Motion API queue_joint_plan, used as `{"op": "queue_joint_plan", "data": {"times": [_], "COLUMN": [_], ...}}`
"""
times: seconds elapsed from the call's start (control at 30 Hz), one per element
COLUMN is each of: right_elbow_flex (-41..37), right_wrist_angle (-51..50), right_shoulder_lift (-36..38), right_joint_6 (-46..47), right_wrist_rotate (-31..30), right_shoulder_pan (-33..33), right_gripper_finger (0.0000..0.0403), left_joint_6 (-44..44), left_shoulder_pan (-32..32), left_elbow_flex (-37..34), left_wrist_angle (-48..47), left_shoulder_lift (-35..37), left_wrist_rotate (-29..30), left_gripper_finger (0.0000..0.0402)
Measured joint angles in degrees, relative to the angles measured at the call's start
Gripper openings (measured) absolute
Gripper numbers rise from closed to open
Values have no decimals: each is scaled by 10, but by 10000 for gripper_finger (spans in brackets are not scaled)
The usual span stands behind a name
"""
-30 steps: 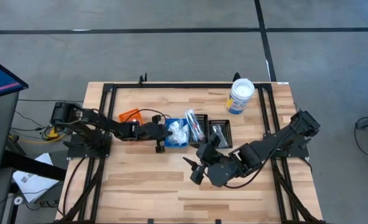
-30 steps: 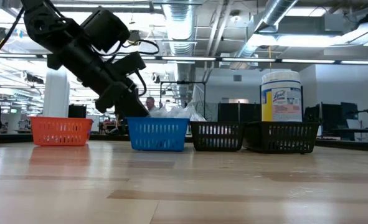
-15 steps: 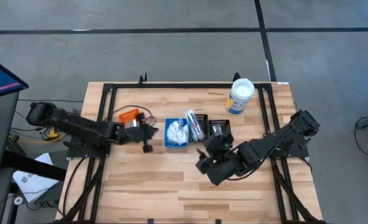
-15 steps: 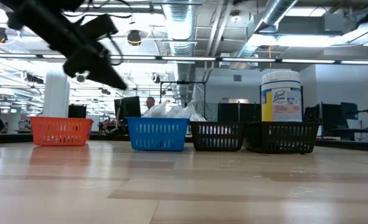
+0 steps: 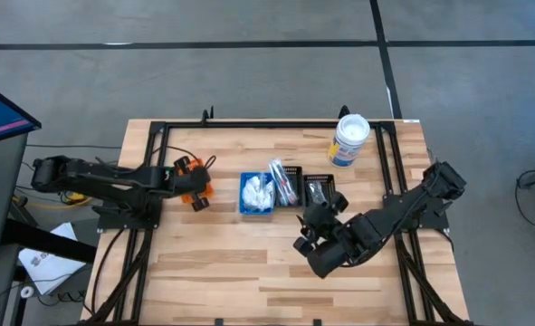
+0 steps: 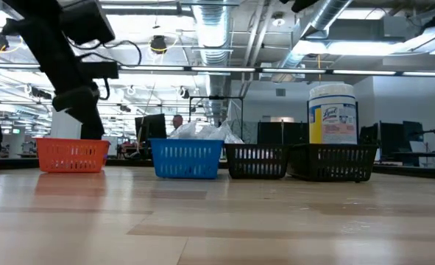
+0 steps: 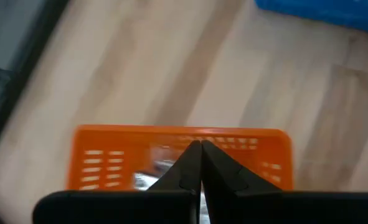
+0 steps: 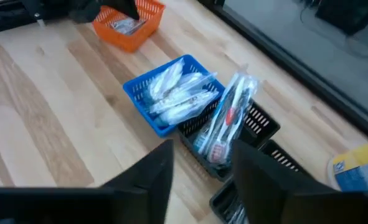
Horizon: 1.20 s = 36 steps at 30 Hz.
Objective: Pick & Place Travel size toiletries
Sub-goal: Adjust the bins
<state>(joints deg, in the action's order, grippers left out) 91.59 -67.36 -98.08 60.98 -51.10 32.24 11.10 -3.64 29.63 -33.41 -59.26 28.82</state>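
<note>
Left tool (image 7: 200,163) shut above orange bin (image 7: 109,158)

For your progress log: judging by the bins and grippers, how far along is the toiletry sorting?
Done: white packets fill the blue bin, wrapped sticks stand in a black bin, a silvery sachet lies in the orange bin. In hand: nothing visible; the left gripper is shut above the orange bin. Left: none shows loose on the table.

Place: we read this as a robotics lab in an open industrial hall.
Ceiling: we see bare silver ducts (image 6: 314,26) and strip lights (image 6: 202,69).
Floor: grey concrete (image 5: 249,81) with dark taped lines.
Bench: a wooden table (image 5: 222,272) in a black frame.
Background: monitors (image 6: 152,126) and a person (image 6: 177,121).
</note>
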Motion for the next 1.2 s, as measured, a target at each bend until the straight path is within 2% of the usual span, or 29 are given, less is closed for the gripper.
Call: {"op": "queue_joint_plan", "data": {"times": [0.17, 0.27, 0.47, 0.67, 0.87, 1.13, 1.2], "right_elbow_flex": [0, 0, 0, 0, -16, -57, -57], "right_wrist_angle": [-27, -70, -110, -107, -98, -84, -70], "right_shoulder_lift": [0, 0, 0, 0, -1, -1, -1], "right_joint_6": [12, 52, 100, 100, 108, 141, 129], "right_wrist_rotate": [-29, -43, -55, -73, -77, -58, -56], "right_shoulder_pan": [11, 15, 19, 19, 15, -3, -8], "right_gripper_finger": [66, 12, 8, 4, 2, 1, 1], "left_joint_6": [-1, 3, -11, -42, -81, -143, -155], "left_shoulder_pan": [-32, -38, -38, -30, 5, 44, 52], "left_elbow_flex": [0, 0, 0, 0, -1, -1, 0], "left_wrist_angle": [6, 6, 23, 58, 127, 210, 224], "left_shoulder_lift": [-50, -86, -124, -126, -126, -126, -126], "left_wrist_rotate": [-73, -88, -126, -180, -214, -216, -195], "left_gripper_finger": [1, 1, 1, 1, 1, 1, 1]}}
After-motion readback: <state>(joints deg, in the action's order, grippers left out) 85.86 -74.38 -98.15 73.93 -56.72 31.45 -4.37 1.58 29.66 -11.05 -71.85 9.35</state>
